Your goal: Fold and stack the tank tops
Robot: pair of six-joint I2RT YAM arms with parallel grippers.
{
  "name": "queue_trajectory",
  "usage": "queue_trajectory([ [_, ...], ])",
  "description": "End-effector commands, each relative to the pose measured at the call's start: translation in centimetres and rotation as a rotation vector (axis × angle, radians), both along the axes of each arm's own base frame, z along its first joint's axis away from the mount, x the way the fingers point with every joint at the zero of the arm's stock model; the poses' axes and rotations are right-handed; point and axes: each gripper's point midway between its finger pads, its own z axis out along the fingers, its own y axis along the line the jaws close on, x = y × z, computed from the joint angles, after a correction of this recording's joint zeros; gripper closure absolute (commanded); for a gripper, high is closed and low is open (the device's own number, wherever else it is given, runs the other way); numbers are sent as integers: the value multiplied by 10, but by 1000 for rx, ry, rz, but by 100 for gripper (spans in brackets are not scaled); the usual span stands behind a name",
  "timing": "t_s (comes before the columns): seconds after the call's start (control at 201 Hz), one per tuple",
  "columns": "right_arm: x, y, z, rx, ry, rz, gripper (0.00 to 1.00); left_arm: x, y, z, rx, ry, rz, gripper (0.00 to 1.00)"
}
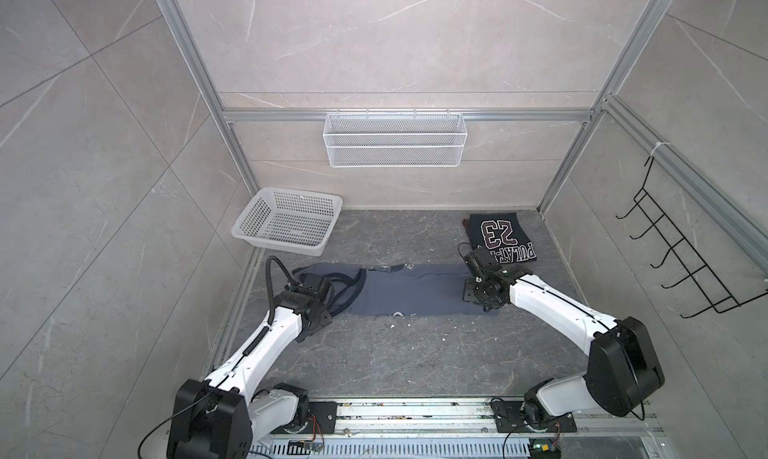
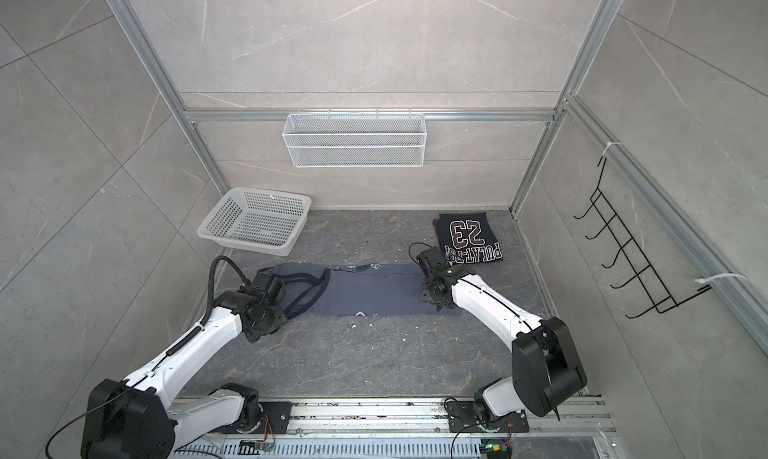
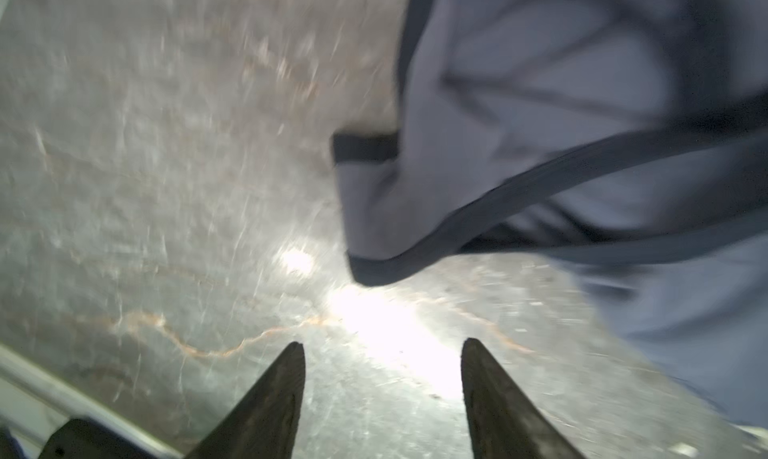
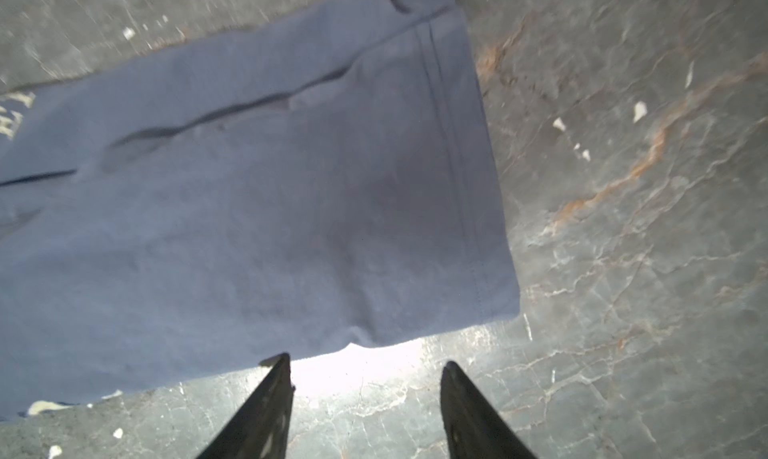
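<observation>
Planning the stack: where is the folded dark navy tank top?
The dark navy tank top lies, in both top views, in the far right corner of the table, just beyond the slate blue-grey tank top.

Tank tops: two. One navy tank top (image 1: 500, 236) at centre right, one blue-grey tank top (image 1: 409, 288) at centre.
Baskets: two. One white plastic basket (image 1: 277, 247) at centre left, one wire mesh basket (image 1: 395, 139) at upper centre.
Hook rack (image 1: 685, 245): one, at the right edge.
Robot arms: two. Left arm (image 1: 278, 332), right arm (image 1: 552, 307).
</observation>
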Motion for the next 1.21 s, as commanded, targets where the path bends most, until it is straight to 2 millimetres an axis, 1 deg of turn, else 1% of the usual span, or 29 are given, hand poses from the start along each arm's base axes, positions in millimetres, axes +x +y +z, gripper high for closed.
queue_trajectory([
  [0.0,-1,2,7,20,-18,3,41,0,-1,-7,-12,26,41,44],
  [0.095,-1,2,7,23,-18,4,41,2,7,-16,35,37,53,44],
  [0.159,-2,3,7,31,-18,6,41,8,12,-17,70,22,54,49],
  [0.224,-2,3,6,31,-15,3,41,15,11,-18,67,20,43,53],
  [0.358,-4,0,7,21,-13,-2,42,24,15,-18,107,32,33,65],
  [0.448,-4,-1,9,17,-18,-7,42,31,19,-16,122,32,25,76],
  [0.513,-4,-1,10,20,-21,-6,42,38,22,-14,124,33,25,82],
  [0.647,-6,-2,10,13,-16,-8,42,56,27,-5,126,7,18,92],
  [0.717,-5,-4,12,3,-18,-11,42,64,30,0,138,2,14,95],
  [0.811,-5,-5,13,0,-22,-12,42,78,35,-1,116,-9,21,95],
  [0.861,-5,-5,13,0,-22,-12,42,90,38,-1,97,-20,24,96],
  [0.916,-5,-5,13,-1,-20,-12,42,95,36,0,74,5,23,97],
  [0.961,-5,-5,13,-2,-18,-11,42,93,32,4,82,26,8,96],
  [0.991,-6,-5,13,-3,-16,-11,43,89,29,9,97,22,3,87],
  [1.021,-6,-5,13,-3,-16,-12,42,80,25,13,112,27,-13,77],
  [1.06,-7,-6,13,-2,-15,-10,42,68,20,17,134,26,-35,68],
  [1.15,-8,-5,11,3,-11,-12,43,37,15,24,180,36,-53,57],
  [1.205,-8,-3,10,10,-11,-10,43,22,19,23,218,64,-44,50],
])
